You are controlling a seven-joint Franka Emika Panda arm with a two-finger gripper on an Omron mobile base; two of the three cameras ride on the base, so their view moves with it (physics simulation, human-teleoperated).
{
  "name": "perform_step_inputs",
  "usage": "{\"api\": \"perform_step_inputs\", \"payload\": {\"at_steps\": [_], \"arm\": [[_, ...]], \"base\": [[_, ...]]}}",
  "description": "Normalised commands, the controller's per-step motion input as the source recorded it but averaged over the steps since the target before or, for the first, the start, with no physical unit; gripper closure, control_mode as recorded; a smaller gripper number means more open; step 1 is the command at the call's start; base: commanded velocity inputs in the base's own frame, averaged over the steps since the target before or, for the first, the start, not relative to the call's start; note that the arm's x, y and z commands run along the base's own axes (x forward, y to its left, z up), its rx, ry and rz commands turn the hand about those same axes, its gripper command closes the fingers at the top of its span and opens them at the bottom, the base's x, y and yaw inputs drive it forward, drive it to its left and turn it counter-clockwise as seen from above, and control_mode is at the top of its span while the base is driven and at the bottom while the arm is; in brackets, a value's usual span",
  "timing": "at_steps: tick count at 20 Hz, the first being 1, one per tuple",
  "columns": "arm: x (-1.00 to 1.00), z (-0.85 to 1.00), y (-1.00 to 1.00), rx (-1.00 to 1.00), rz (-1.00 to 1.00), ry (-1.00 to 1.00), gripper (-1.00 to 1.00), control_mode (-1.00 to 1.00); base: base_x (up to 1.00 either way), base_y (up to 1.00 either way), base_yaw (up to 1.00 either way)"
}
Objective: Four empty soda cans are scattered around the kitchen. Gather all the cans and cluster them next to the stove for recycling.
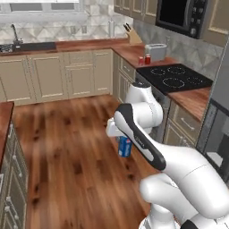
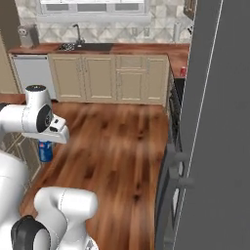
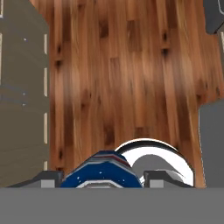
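Observation:
A blue soda can (image 1: 125,147) hangs upright over the wooden floor, with my gripper (image 1: 124,141) shut on it from above. The right base view shows the same can (image 2: 45,152) under my hand, left of the floor's middle. In the hand view the can (image 3: 103,171) sits between my two fingertips (image 3: 43,179), and my gripper (image 3: 103,179) looks straight down at the floor. Two red soda cans (image 1: 144,59) stand on the counter just behind the stove (image 1: 174,77), beside the toaster. One red can (image 2: 183,72) also peeks out by the counter edge in the right base view.
A silver toaster (image 1: 155,52) sits behind the red cans and a black microwave (image 1: 181,15) hangs above. The sink counter (image 1: 27,46) runs along the far wall. A tall grey appliance side (image 2: 219,122) stands close on the right, and cabinets (image 3: 22,87) flank the floor.

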Motion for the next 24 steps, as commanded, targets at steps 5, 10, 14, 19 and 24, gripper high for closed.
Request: {"api": "perform_step_inputs", "payload": {"at_steps": [5, 10, 14, 19, 24], "arm": [[0.0, 0.0, 0.0, 0.0, 0.0, 0.0, 1.0, 1.0], [0.0, 0.0, 0.0, 0.0, 0.0, 0.0, 1.0, 1.0], [0.0, 0.0, 0.0, 0.0, 0.0, 0.0, 1.0, 1.0], [0.0, 0.0, 0.0, 0.0, 0.0, 0.0, 1.0, 1.0], [0.0, 0.0, 0.0, 0.0, 0.0, 0.0, 1.0, 1.0]], "base": [[1.0, 0.0, -0.1], [1.0, 0.04, -0.54], [0.98, 0.11, -0.6], [0.99, 0.6, -0.57], [0.73, 0.72, -0.52]]}}
